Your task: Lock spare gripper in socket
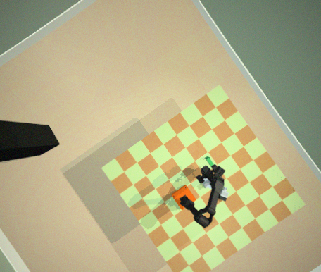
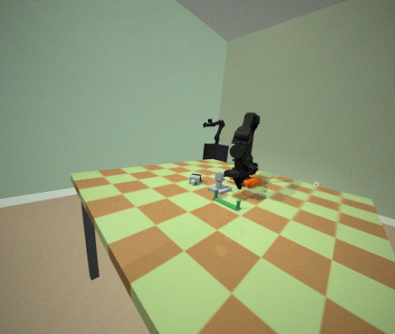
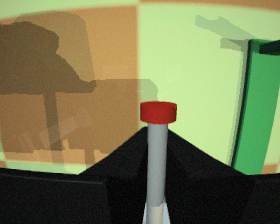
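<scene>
The lock pin has a red head and a grey shaft (image 3: 157,155), upright in the wrist view. My gripper (image 1: 198,178) (image 2: 238,186) (image 3: 154,134) is shut on the pin's shaft, with the head beyond the fingertips. The pale grey mount (image 1: 207,182) (image 2: 220,189) stands on the table right beside my gripper. A thin pale line spans the space between mount and fingers in the exterior view; whether the pin's far end is inside the socket cannot be told. The spare gripper (image 1: 223,192) (image 2: 195,179), grey and black, lies on the table apart from the mount.
A green bracket (image 1: 209,161) (image 2: 227,203) (image 3: 263,110) with upright ends lies close to the mount. The orange block (image 1: 179,193) (image 2: 252,183) is at the arm's base. The checkered table (image 1: 215,254) (image 2: 183,294) carries everything.
</scene>
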Available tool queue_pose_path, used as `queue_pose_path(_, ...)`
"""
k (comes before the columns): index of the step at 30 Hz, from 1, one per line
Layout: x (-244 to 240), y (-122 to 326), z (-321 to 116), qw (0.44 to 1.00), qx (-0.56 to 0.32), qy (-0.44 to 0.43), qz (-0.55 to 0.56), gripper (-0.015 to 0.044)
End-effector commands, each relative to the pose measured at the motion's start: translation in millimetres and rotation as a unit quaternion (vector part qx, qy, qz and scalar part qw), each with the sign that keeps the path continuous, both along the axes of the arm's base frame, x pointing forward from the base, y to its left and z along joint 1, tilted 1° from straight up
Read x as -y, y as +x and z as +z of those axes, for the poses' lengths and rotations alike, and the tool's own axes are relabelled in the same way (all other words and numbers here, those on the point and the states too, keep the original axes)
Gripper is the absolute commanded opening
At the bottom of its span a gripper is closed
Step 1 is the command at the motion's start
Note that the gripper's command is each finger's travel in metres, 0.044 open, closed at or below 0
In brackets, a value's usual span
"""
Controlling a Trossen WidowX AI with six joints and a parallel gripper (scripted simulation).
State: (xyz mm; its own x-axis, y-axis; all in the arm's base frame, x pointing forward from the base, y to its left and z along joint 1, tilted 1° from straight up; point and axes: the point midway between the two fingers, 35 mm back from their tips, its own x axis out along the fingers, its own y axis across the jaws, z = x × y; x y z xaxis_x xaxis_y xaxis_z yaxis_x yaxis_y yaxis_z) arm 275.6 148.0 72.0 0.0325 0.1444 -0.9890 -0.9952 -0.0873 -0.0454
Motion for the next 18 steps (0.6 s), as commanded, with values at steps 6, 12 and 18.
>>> queue_pose_path(6, -7, 1, 1, 1.000, 0.000, 0.001, -0.002, 0.0000)
queue_pose_path(12, -13, 0, 2, 1.000, -0.002, 0.000, -0.002, 0.0000)
queue_pose_path(18, -17, 0, 2, 1.000, -0.004, 0.000, -0.003, 0.0000)
